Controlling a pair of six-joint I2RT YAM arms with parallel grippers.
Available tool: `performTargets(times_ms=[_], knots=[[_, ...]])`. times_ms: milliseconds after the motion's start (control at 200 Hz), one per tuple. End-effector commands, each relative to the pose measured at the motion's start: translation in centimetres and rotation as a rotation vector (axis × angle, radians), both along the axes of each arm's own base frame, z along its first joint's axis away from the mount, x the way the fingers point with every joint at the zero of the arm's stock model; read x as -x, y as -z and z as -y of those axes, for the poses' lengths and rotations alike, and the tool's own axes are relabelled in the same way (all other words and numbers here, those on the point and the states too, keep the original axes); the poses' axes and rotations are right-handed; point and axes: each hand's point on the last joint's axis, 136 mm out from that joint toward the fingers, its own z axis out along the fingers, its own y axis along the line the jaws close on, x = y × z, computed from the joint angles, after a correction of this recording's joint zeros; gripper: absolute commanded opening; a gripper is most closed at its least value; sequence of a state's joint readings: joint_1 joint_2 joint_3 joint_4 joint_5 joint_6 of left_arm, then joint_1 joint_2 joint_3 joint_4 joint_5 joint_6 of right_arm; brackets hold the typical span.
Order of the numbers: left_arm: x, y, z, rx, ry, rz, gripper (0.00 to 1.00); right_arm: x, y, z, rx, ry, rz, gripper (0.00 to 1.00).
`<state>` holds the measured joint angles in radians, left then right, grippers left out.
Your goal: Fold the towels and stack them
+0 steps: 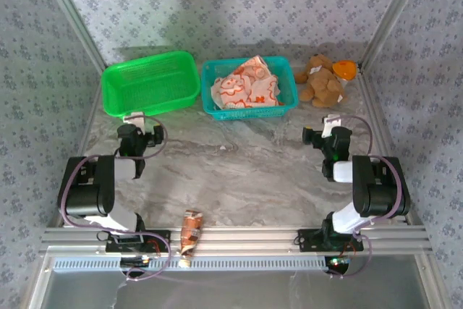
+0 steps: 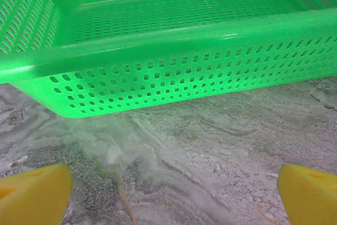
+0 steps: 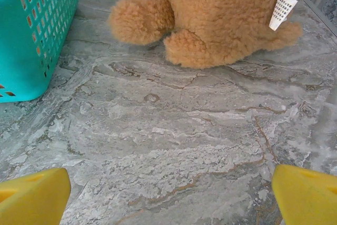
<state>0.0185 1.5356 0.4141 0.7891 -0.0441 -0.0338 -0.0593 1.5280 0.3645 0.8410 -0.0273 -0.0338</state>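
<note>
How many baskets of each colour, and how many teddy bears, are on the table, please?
Green basket: 1
Teal basket: 1
Teddy bear: 1
Total: 3

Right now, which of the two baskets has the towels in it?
The teal basket, the one next to the brown teddy bear: crumpled peach and orange towels lie inside it. The green basket beside it has a bare mesh floor.
</note>
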Motion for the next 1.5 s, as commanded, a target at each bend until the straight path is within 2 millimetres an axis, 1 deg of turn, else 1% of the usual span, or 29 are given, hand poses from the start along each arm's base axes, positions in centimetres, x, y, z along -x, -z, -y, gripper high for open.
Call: performTargets(times_ms=[0, 844, 924, 984, 1089, 1139, 1209, 1239, 1264, 1299, 1314, 1329, 1354, 1369, 1399, 1454, 1494], knots=[[-0.3, -0.6, 0.3, -0.009, 0.022, 0.025, 1.0, -0.5, -0.6, -0.1, -0.018, -0.002, 0.017, 1.0], [-0.2, -0.5, 0.2, 0.015, 0.027, 0.024, 1.0, -0.5, -0.6, -0.2, -0.015, -0.002, 0.019, 1.0], [-0.3, -0.6, 0.1, 0.015, 0.021, 0.018, 1.0, -0.3, -0.8, 0.5, -0.009, 0.046, 0.029, 1.0], [-0.4, -1.0, -0.1, 0.017, 0.013, 0.002, 1.0, 0.0, -1.1, 1.3, -0.006, 0.092, 0.047, 1.0], [-0.7, -2.4, -0.5, 0.013, -0.006, -0.053, 1.0, 0.7, -2.7, 1.6, 0.009, 0.124, 0.074, 1.0], [-0.7, -3.6, -0.9, 0.02, -0.035, -0.067, 1.0, 1.0, -3.6, 1.8, 0.028, 0.153, 0.069, 1.0], [-0.5, -5.6, -1.5, 0.052, -0.095, -0.082, 1.0, 1.4, -5.3, 2.4, 0.028, 0.202, 0.065, 1.0], [-0.3, -6.4, -1.8, 0.074, -0.121, -0.089, 1.0, 1.6, -6.1, 2.8, -0.005, 0.24, 0.058, 1.0], [-0.1, -7.0, -1.8, 0.1, -0.141, -0.101, 1.0, 1.8, -6.6, 3.4, -0.062, 0.289, 0.05, 1.0], [0.0, -8.1, -1.9, 0.138, -0.163, -0.106, 1.0, 2.0, -7.3, 3.6, -0.139, 0.326, 0.036, 1.0], [0.3, -8.1, -1.9, 0.155, -0.178, -0.122, 1.0, 2.1, -7.6, 3.7, -0.168, 0.335, 0.03, 1.0], [0.4, -8.5, -2.0, 0.182, -0.199, -0.127, 1.0, 2.1, -7.9, 3.7, -0.197, 0.346, 0.029, 1.0], [0.8, -8.9, -2.5, 0.215, -0.253, -0.149, 1.0, 2.2, -8.3, 3.9, -0.252, 0.376, 0.022, 1.0], [1.0, -9.3, -2.7, 0.245, -0.287, -0.153, 1.0, 2.3, -8.1, 3.7, -0.295, 0.38, 0.003, 1.0], [1.3, -9.8, -3.0, 0.278, -0.317, -0.169, 1.0, 1.8, -8.5, 2.8, -0.367, 0.334, -0.009, 1.0], [1.4, -10.6, -2.1, 0.314, -0.279, -0.197, 1.0, 0.5, -10.4, 1.3, -0.404, 0.203, 0.014, 1.0], [1.4, -10.8, -1.4, 0.344, -0.257, -0.214, 1.0, -0.2, -11.2, 0.1, -0.42, 0.141, 0.013, 1.0]])
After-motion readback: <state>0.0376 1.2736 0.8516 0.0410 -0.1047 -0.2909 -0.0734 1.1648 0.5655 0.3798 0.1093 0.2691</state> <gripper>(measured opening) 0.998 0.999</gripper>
